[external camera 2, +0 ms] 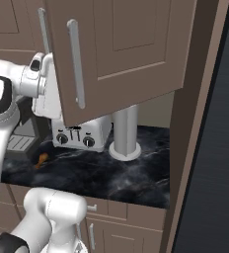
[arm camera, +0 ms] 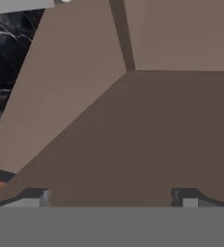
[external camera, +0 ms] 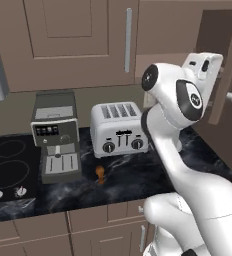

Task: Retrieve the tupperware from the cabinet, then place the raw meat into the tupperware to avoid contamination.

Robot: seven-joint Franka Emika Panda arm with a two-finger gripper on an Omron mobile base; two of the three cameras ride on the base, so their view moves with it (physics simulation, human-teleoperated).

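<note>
One raw meat piece (external camera: 100,173), one toaster (external camera: 119,129), one coffee machine (external camera: 55,135); gripper (arm camera: 111,198) released, in front of the cabinet (arm camera: 147,130).

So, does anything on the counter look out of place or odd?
Yes: the raw meat lies bare on the dark counter, in front of the toaster, with no plate or container under it. Nothing looks spilled or damaged.
</note>
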